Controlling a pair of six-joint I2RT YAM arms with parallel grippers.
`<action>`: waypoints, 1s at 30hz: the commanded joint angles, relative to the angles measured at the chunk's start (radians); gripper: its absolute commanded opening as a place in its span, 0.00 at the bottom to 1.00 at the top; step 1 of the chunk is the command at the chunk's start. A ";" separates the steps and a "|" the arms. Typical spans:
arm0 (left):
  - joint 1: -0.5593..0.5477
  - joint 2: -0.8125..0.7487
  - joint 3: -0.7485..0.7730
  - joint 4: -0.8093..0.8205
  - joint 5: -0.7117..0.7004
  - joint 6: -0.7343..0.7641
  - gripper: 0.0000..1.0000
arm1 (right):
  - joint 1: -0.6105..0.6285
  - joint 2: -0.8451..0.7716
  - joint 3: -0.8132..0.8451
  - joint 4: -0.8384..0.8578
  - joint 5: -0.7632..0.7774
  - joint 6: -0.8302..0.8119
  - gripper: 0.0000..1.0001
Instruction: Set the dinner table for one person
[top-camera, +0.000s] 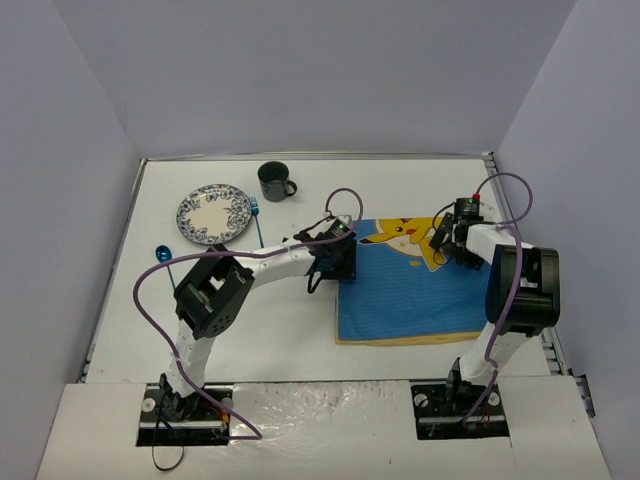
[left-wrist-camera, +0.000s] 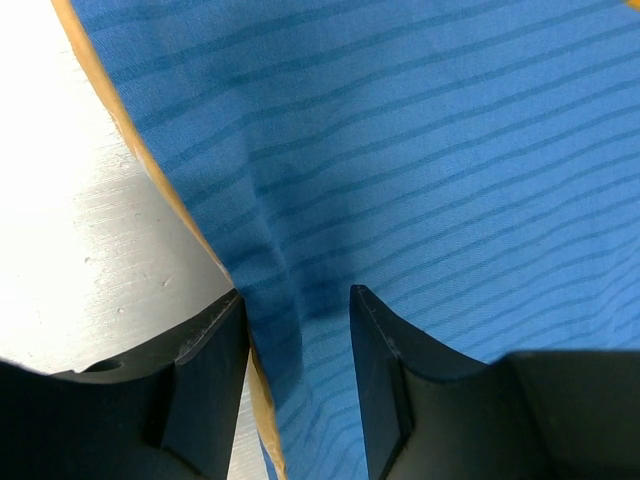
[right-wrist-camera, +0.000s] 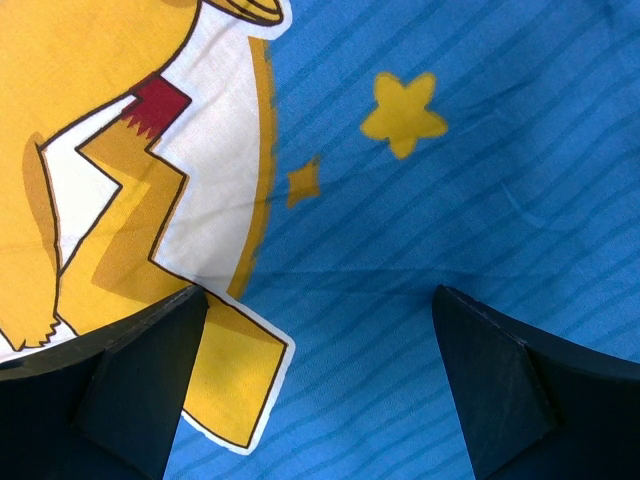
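From above, the left gripper (top-camera: 338, 262) covers part of the blue mat's (top-camera: 420, 300) left edge, and its fingertips are lost beneath the wrist. The right gripper (top-camera: 447, 243) and its arm hide the mat's far right corner. Near the plate (top-camera: 214, 213), a blue-tipped utensil (top-camera: 254, 208) and a second utensil (top-camera: 163, 253) are too small for us to tell spoon from fork. In both wrist views the bottom edge cuts off the fingers. In the right wrist view, the top and left edges crop the mat's yellow cartoon figure (right-wrist-camera: 90, 190).
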 joint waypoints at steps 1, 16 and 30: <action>0.011 0.057 -0.042 -0.094 -0.007 -0.019 0.38 | -0.008 0.027 -0.016 -0.071 0.006 -0.015 0.92; 0.038 -0.051 -0.079 -0.151 -0.123 -0.020 0.61 | -0.007 -0.051 -0.011 -0.081 0.018 -0.010 0.93; 0.044 -0.352 -0.212 0.080 -0.031 0.094 0.52 | 0.012 -0.274 -0.001 -0.092 -0.064 -0.019 0.94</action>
